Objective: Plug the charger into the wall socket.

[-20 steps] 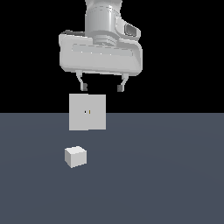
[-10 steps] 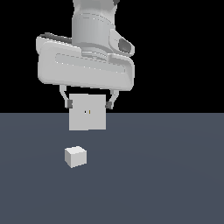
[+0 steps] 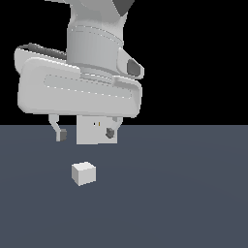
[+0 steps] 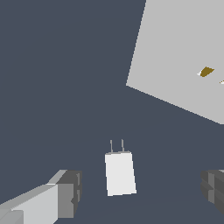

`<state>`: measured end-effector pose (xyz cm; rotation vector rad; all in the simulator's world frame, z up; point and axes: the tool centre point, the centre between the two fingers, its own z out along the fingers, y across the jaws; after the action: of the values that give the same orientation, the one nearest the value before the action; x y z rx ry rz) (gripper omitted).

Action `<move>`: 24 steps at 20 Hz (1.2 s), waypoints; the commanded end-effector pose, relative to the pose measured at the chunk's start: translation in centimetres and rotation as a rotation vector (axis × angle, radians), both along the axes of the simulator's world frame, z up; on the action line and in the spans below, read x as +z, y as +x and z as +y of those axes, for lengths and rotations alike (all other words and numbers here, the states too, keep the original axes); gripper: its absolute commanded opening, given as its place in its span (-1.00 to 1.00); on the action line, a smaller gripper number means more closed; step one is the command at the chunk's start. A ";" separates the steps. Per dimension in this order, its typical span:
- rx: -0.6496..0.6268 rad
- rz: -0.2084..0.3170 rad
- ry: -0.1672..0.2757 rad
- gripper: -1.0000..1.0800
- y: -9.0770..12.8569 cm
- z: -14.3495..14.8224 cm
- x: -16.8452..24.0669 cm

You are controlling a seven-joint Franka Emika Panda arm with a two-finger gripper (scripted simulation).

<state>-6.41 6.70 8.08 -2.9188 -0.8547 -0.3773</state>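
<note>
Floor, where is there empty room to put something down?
Bare floor spreads on the exterior view's right of the charger, and in front of it. It is crowded between the charger and the socket, where the open gripper hangs.

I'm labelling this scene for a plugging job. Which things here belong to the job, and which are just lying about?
Belongs to the job:
- small white cube-like charger with two thin prongs, lying on the floor
- flat upright white square wall socket with slots, one orange-tinted
- open gripper, holding nothing

Just lying about:
- nothing else; only the dark grey floor
</note>
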 end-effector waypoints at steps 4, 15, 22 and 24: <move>0.058 -0.021 0.010 0.92 -0.8 0.5 -1.2; 0.080 -0.027 0.014 0.92 -1.1 0.6 -2.0; 0.083 -0.027 0.013 0.92 -1.2 0.7 -4.4; 0.084 -0.028 0.012 0.92 -1.2 0.7 -5.3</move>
<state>-7.57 7.36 3.44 -2.8617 -0.9695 -0.4159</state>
